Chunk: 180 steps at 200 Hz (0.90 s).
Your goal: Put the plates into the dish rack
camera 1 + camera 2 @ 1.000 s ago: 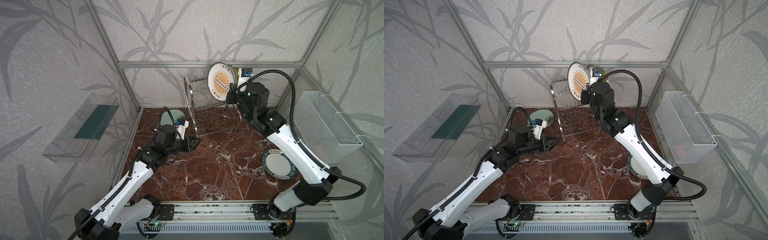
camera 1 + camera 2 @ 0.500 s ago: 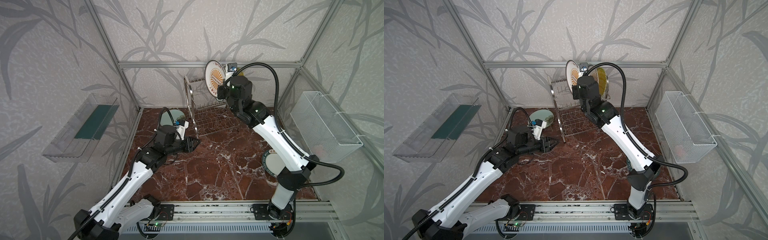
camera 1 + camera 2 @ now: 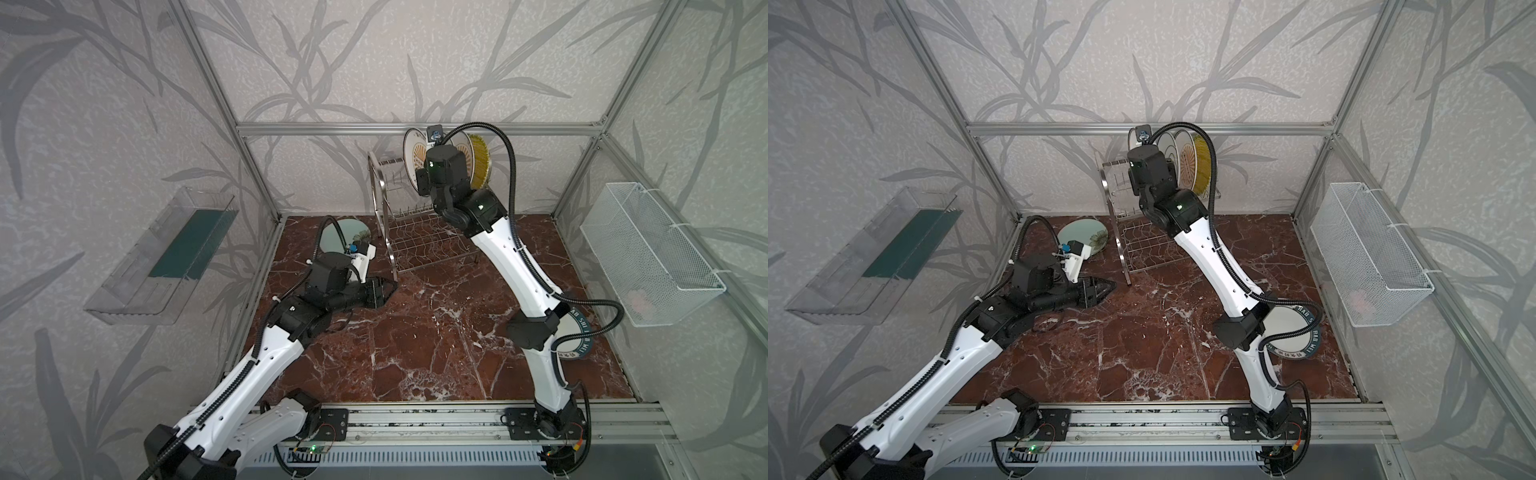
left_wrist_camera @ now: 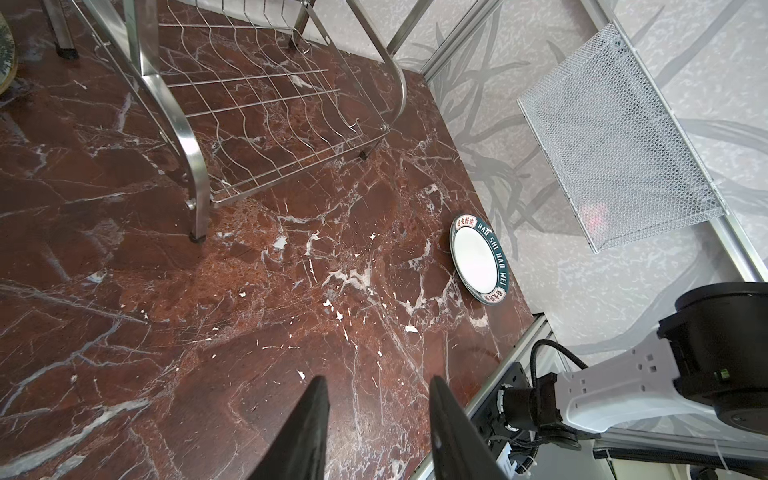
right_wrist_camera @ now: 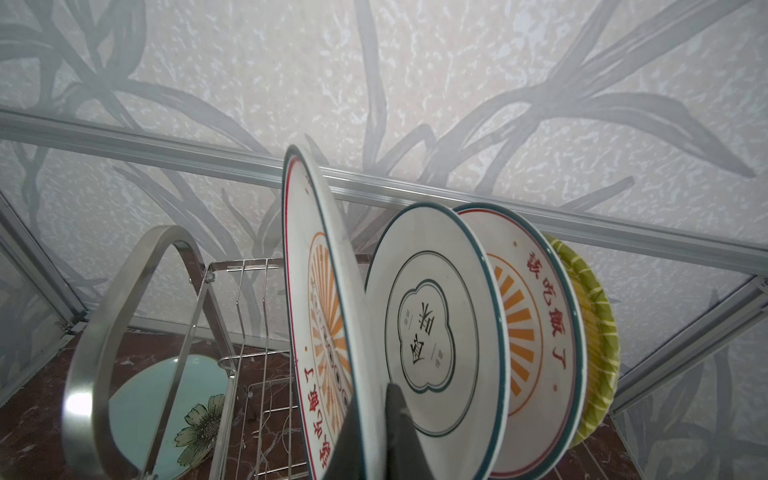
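Observation:
My right gripper (image 5: 372, 404) is shut on the rim of a white plate with an orange sunburst (image 5: 316, 291), held upright over the dish rack's (image 3: 419, 245) upper tier. Its lower edge is hidden. Beside it three plates stand in the slots: a quatrefoil one (image 5: 432, 324), another sunburst one (image 5: 536, 332) and a yellow ribbed one (image 5: 598, 332). A pale mint flower plate (image 3: 353, 232) lies left of the rack. A teal-lettered plate (image 3: 1304, 332) lies at the right, partly under my right arm. My left gripper (image 4: 378, 380) is open and empty, held well above the table in front of the rack's left side.
A white mesh basket (image 3: 648, 253) hangs on the right wall and a clear plastic tray (image 3: 166, 253) on the left wall. The rack's lower tier (image 4: 266, 104) holds nothing. An aluminium frame bar runs just behind the racked plates.
My right arm has carried the sunburst plate leftward and turned it edge-on, bringing it in beside the racked plates. The left arm has barely moved.

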Each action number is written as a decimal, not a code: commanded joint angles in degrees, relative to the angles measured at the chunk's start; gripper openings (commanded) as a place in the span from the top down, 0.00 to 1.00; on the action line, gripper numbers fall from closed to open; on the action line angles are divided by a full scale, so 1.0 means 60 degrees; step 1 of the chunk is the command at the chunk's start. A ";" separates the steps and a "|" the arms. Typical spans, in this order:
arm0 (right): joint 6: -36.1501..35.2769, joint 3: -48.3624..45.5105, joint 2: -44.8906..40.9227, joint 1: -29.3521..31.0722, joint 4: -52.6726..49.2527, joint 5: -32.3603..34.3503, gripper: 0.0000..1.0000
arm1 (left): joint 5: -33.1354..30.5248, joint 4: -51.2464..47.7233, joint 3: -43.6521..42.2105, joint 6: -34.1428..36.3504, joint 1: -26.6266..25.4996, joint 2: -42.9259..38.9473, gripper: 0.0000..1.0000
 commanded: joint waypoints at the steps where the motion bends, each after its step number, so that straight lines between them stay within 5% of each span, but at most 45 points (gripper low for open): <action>1: -0.0237 0.0377 0.0047 0.0034 0.0124 0.0529 1.00 | -0.0159 -0.0185 -0.0052 0.0202 0.0032 -0.0138 0.61; 180: -0.0398 0.0590 0.0932 -0.0235 0.0284 0.0626 1.00 | -0.0523 -0.0445 -0.0011 0.0549 0.0034 -0.0151 0.62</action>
